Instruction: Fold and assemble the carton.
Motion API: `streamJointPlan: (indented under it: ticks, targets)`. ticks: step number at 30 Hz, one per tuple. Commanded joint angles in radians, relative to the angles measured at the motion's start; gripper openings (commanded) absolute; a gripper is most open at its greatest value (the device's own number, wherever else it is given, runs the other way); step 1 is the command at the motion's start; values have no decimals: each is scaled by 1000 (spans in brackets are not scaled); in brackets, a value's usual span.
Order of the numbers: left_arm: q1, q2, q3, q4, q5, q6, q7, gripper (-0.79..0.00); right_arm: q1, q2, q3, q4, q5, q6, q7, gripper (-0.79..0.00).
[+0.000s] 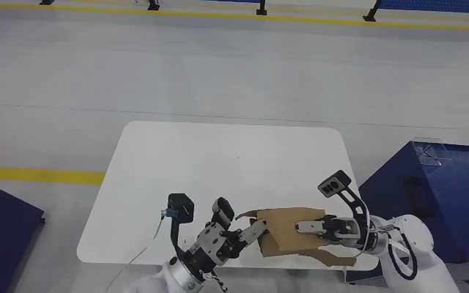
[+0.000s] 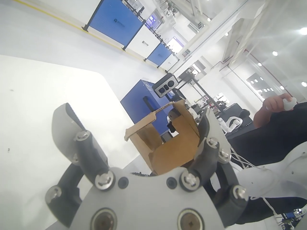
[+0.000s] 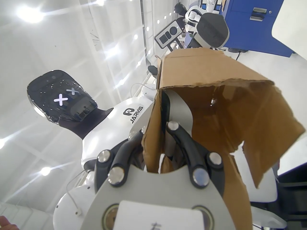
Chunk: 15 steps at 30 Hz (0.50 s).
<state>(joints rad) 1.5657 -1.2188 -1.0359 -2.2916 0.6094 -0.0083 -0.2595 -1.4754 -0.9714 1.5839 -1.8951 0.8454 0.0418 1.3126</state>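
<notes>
Factory hall: yellow floor lines (image 1: 44, 175), blue partition panels (image 2: 115, 23)

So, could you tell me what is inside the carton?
One finger of the right end effector sits inside the carton, pinching its wall. Anything deeper is hidden by cardboard.

A: What is the carton (image 3: 215, 72) hiding here?
B: Its wall is covering the inner finger of the right claw (image 3: 160, 101) clamping it.
A: And by the left claw (image 2: 135, 118)?
B: Cardboard is masking one fingertip, so contact is escaping me. The bench (image 2: 48, 84) is lying wholly within the view.
</notes>
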Motion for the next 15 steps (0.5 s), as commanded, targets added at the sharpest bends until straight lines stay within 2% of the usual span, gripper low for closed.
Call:
streamJointPlan:
  ticks: [1,15]
  targets:
    - [-8,-1,11,10,17,11,-14,0,-3,0,2,-1,-7,-8,-2,-785]
    - [-59,-16,81,71,54,67,-38,0,-24,2,1,-5,11,-13,24,-785]
